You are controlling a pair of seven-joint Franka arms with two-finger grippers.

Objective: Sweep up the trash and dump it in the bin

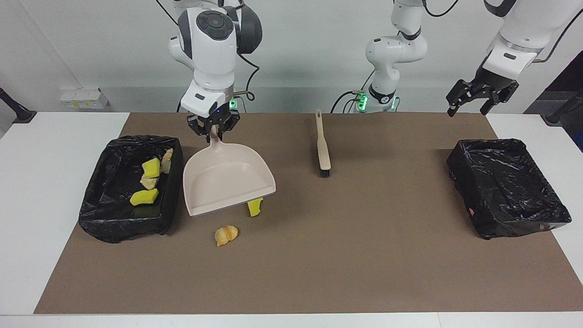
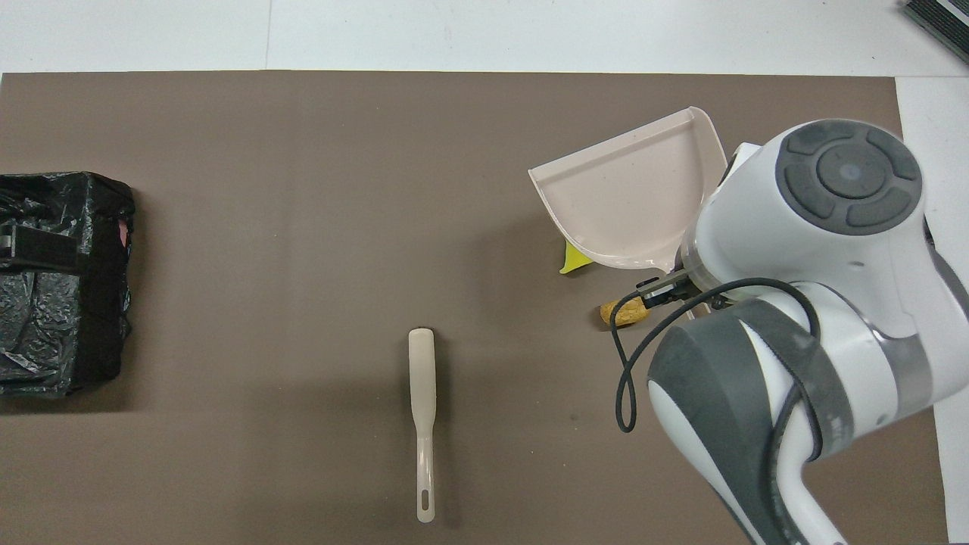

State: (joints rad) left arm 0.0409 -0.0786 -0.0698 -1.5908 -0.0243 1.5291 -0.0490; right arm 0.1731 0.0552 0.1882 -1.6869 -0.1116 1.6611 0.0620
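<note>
Trash: light foam and bread-like scraps, soft and crumbly, apt to roll or skid ahead of a brush; several already lie in the lined bin (image 1: 128,184) at the right arm's end of the table.
Scraps left on the mat: yellow sponge bit (image 1: 255,207) at the dustpan's open lip, partly under it in the overhead view; orange-brown lump (image 1: 226,234) on the mat at about 7 o'clock from that bit, apart from it, farther from the robots.
Handling: too small and loose to pinch one by one, in my judgement; better pushed into the pan, with tools held by their handles.
Right gripper (image 1: 213,126): closed tight on the handle of the dustpan (image 1: 227,180), which hangs tilted above the mat beside the bin; the pan looks empty.
Left gripper (image 1: 480,95): fingers spread wide, holding nothing, waiting in the air at the left arm's end of the table.
Brush (image 1: 323,145): lying flat mid-table, handle toward the robots, bristles away, untouched; slim stiff handle is the place to grip.
Second bin (image 1: 507,187): black-lined, no trash visible in it, at 3 o'clock from the brush.
Obstacles: the raised pan shades the sponge bit; the bin wall stands just beside the pan.
</note>
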